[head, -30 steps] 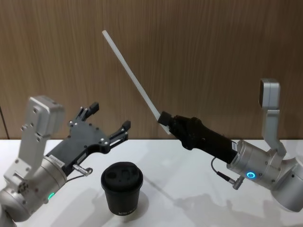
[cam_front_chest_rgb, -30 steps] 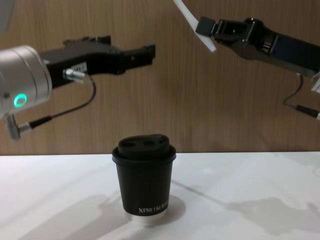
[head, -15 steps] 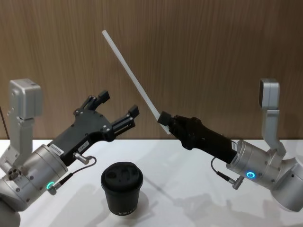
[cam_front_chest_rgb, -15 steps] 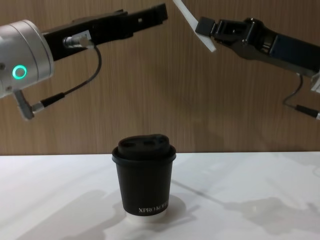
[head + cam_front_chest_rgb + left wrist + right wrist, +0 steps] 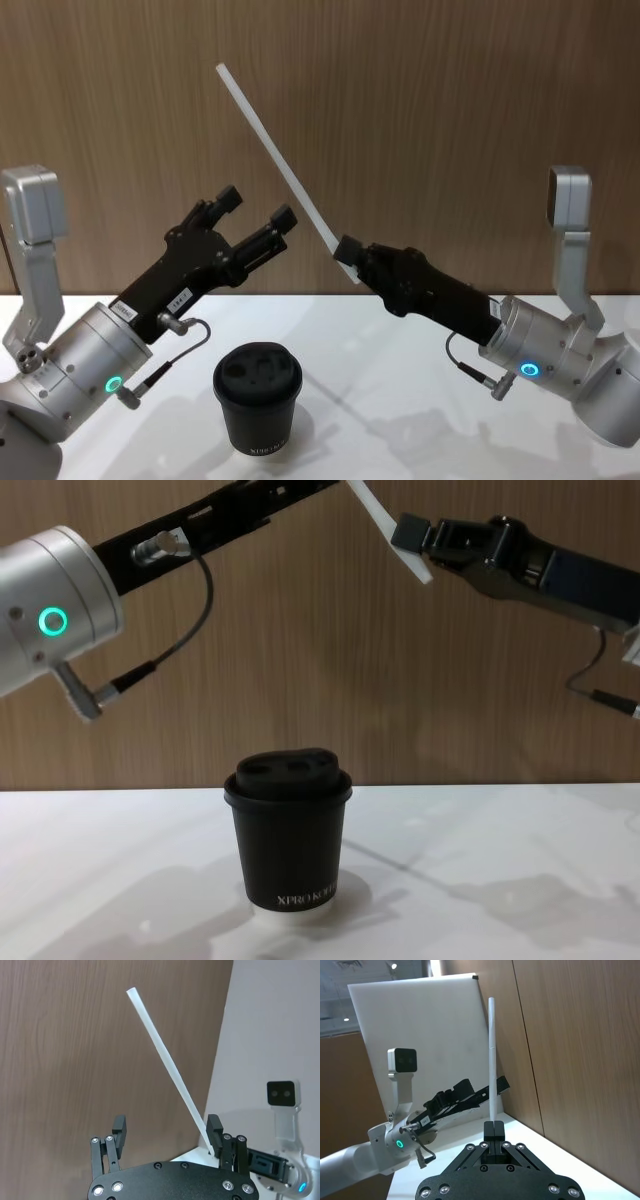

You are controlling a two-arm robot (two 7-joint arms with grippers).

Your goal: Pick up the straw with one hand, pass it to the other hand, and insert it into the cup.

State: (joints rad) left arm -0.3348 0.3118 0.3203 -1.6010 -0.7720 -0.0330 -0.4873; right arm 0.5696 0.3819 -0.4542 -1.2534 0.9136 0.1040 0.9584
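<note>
The long white straw (image 5: pixel 280 165) slants up and to the left, its lower end pinched in my right gripper (image 5: pixel 346 256), which is shut on it; the same grip appears in the right wrist view with the straw (image 5: pixel 492 1060) rising from that gripper (image 5: pixel 493 1127). My left gripper (image 5: pixel 256 207) is open, raised just left of the straw's lower half, a small gap away. In the left wrist view the straw (image 5: pixel 167 1060) runs close by one finger of the left gripper (image 5: pixel 166 1124). The black lidded cup (image 5: pixel 257 400) stands upright on the table below both grippers, also central in the chest view (image 5: pixel 288 830).
A white table (image 5: pixel 400 400) carries the cup. A brown wood-panel wall (image 5: pixel 450 120) closes the back. The left arm's silver wrist with green ring light (image 5: pixel 50 620) and its thin cable hang at the left of the chest view.
My left gripper has risen and swung right toward the straw, staying open. The right gripper, the straw and the cup have not moved.
</note>
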